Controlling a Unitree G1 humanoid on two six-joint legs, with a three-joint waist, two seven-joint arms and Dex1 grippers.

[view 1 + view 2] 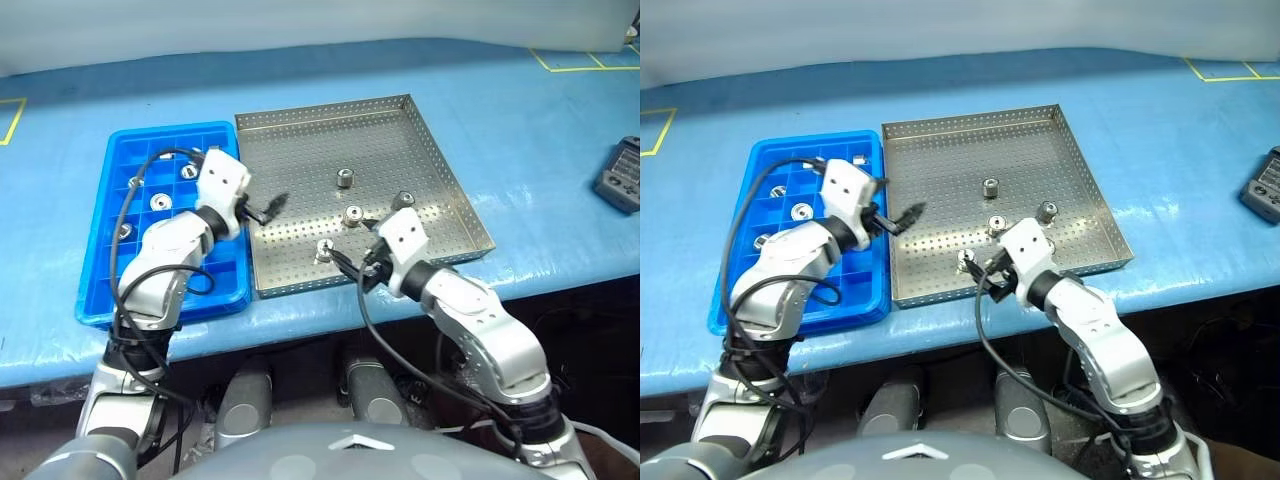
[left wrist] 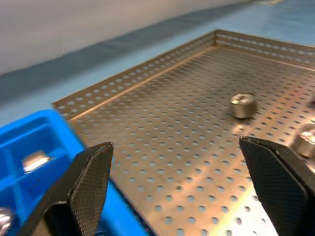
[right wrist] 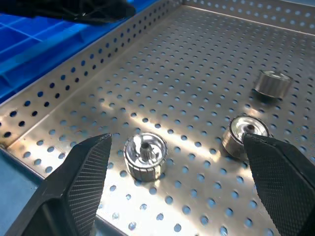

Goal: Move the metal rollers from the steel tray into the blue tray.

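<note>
rollers in steel tray (image 1: 300,160): 4 | rollers in blue tray (image 1: 100,300): 6 visible

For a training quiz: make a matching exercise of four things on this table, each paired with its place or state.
Things:
1. left gripper
2. right gripper
3. blue tray
4. dark handheld device

Places or states:
a. lies apart on the blue cloth, far on the robot's right
b. open, by the steel tray's left rim
c. open, beside a roller near the steel tray's front rim
d. holds a few rollers in its compartments

Pairs: 1-b, 2-c, 3-d, 4-a
</note>
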